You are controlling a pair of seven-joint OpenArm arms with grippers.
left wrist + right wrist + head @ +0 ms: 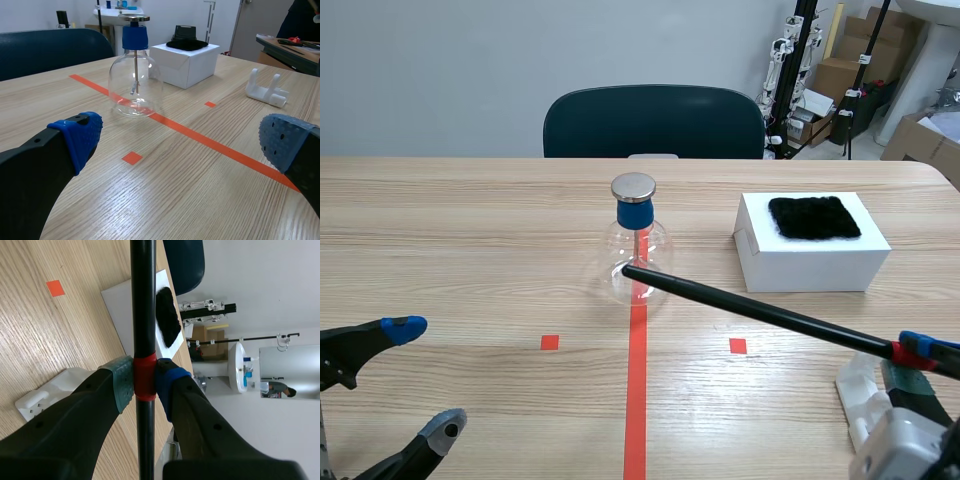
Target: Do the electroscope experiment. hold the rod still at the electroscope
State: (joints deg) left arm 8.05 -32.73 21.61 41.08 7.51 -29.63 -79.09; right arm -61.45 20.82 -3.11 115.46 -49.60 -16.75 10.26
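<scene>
Nearest in the scene view, the left gripper (425, 378) lies low at the near left corner of the table (440, 250). Its fingers are spread and hold nothing. At the near right corner the right gripper (918, 352) is clamped on a long black rod (760, 310), just above a white stand (865, 395). The rod slants across the table toward the middle. Its far tip is up in the air, clear of the electroscope, and only overlaps the glass bulb in this view (638, 255), below the blue stopper (636, 213) and the metal disc (634, 186). A white box (810, 262) with a black cloth (813, 217) on top sits to the right of the flask, apart from it. A dark chair (653, 122) stands behind the table.

In the left wrist view the left gripper (181, 137) is released, with its blue pads wide apart over bare wood. The electroscope (135, 85) stands well ahead of it. The white box (185, 67) and black cloth (186, 44) lie beyond the flask, and the white stand (267, 90) lies off to the side.

In the right wrist view the right gripper (145, 380) grasps the rod (143, 305) at a red band (145, 371). The band is pressed between a grey-green pad and a blue one. Ahead, behind the rod, are the white box (120, 302) and the black cloth (167, 315). The white stand (45, 392) rests on the table beside the gripper.
</scene>
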